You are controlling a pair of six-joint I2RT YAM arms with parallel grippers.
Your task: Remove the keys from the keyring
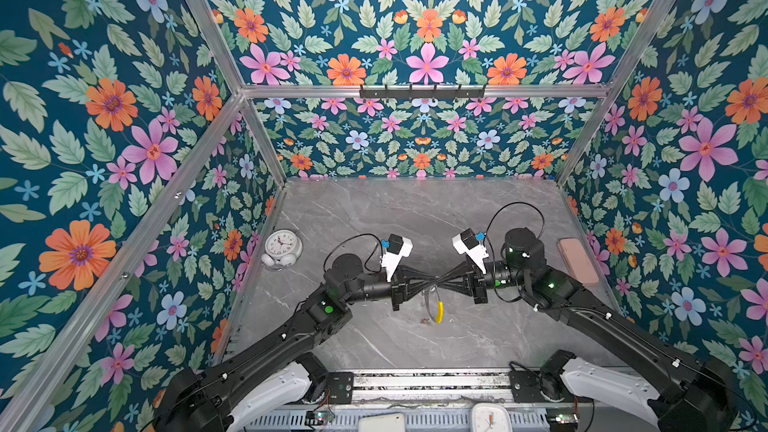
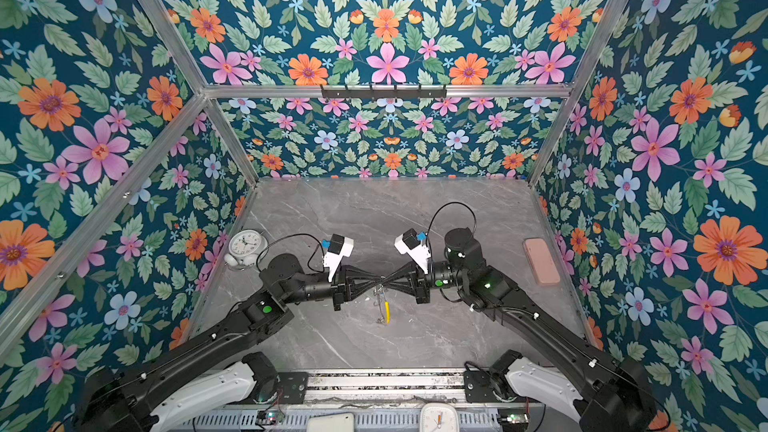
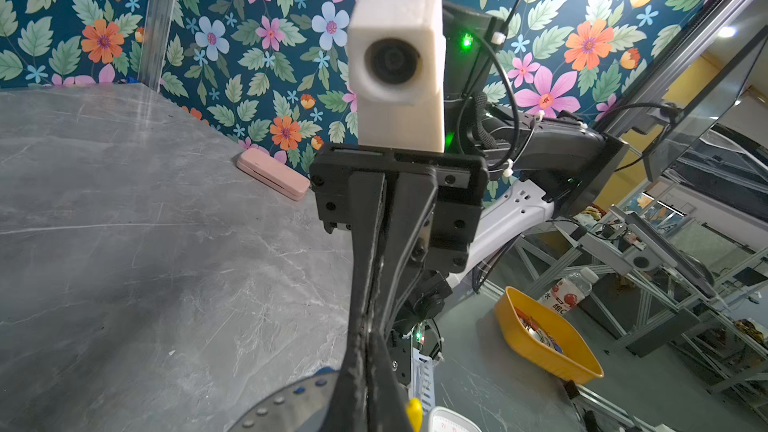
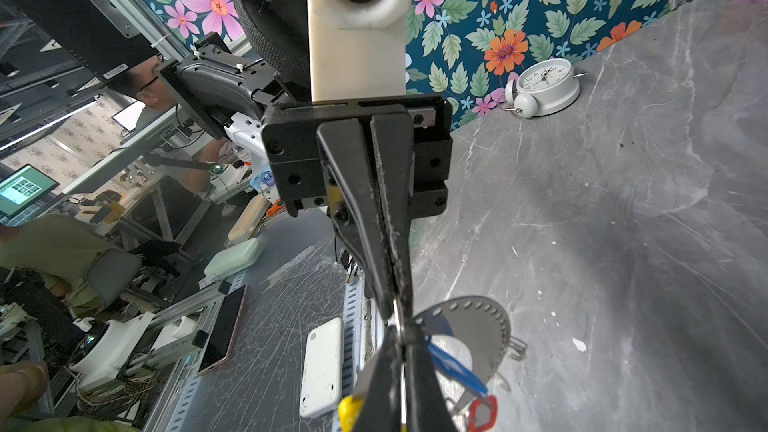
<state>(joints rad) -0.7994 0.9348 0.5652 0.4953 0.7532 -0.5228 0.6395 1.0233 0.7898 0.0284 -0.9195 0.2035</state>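
Both top views show my left gripper (image 1: 430,281) (image 2: 377,279) and my right gripper (image 1: 444,280) (image 2: 388,278) meeting tip to tip above the middle of the table. Both are shut on the thin metal band of the keyring (image 4: 478,326). The keyring hangs below them, with its yellow sleeve (image 1: 439,311) (image 2: 387,311) (image 4: 349,411) lowest. In the right wrist view the keys hang on the ring beside the fingers, one with a blue tag (image 4: 453,363) and one with a red tag (image 4: 482,413). The left wrist view shows only the grey hoop (image 3: 282,405) and a bit of the sleeve (image 3: 413,411).
A white alarm clock (image 1: 282,248) (image 4: 544,87) stands at the table's left edge. A pink case (image 1: 577,261) (image 3: 272,174) lies by the right wall. Floral walls close three sides. Along the front rail sit a white box (image 1: 382,423) and a second clock (image 1: 490,417).
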